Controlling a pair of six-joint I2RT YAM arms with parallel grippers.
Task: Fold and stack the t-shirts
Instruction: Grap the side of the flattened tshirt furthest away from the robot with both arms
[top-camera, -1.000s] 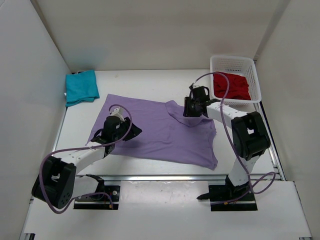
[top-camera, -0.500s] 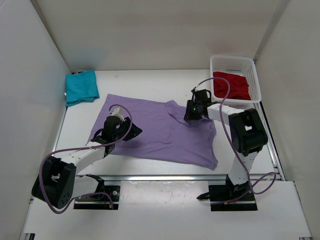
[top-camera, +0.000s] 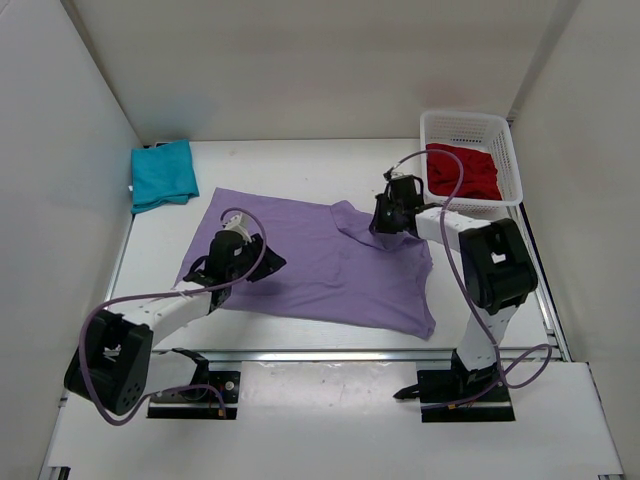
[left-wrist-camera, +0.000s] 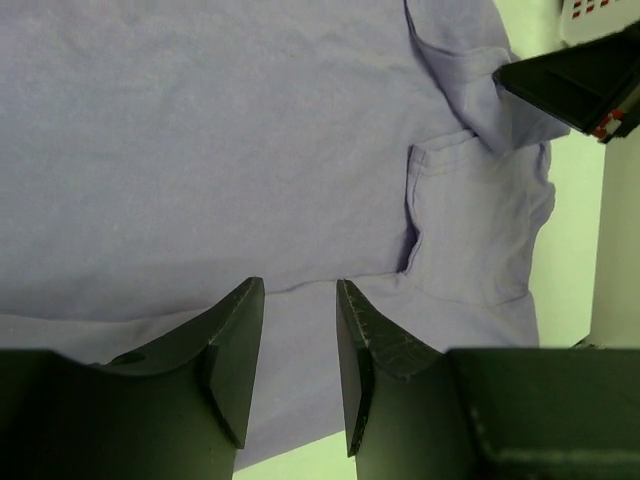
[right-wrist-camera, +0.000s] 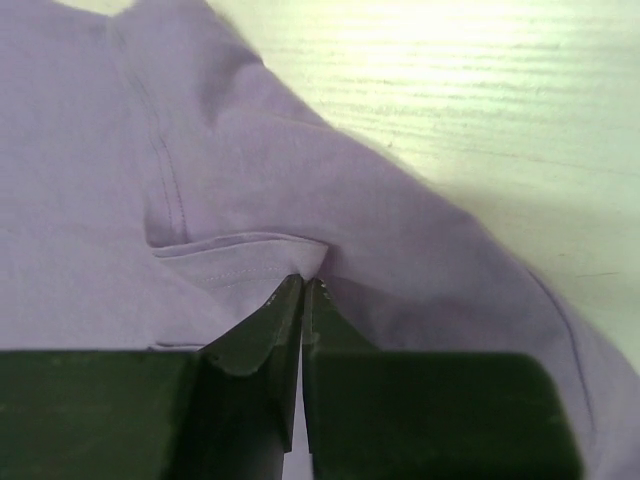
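The lavender t-shirt (top-camera: 330, 265) lies spread flat mid-table. My left gripper (top-camera: 266, 263) is open and hovers low over its near-left part; in the left wrist view the shirt (left-wrist-camera: 250, 130) fills the frame past my gripper (left-wrist-camera: 298, 300). My right gripper (top-camera: 386, 222) is shut on a small raised fold at the shirt's back right, near a sleeve; the right wrist view shows the pinched fold (right-wrist-camera: 312, 258) at my gripper (right-wrist-camera: 303, 287). The teal t-shirt (top-camera: 163, 172) lies folded at the back left. The red t-shirt (top-camera: 463, 172) lies bunched in the basket.
The white lattice basket (top-camera: 506, 150) stands at the back right, close behind my right arm. White walls enclose the table on the left, back and right. Bare table (top-camera: 300, 165) shows behind the lavender shirt.
My right gripper has shifted slightly toward the back with the lavender fold in it. The left arm has barely moved.
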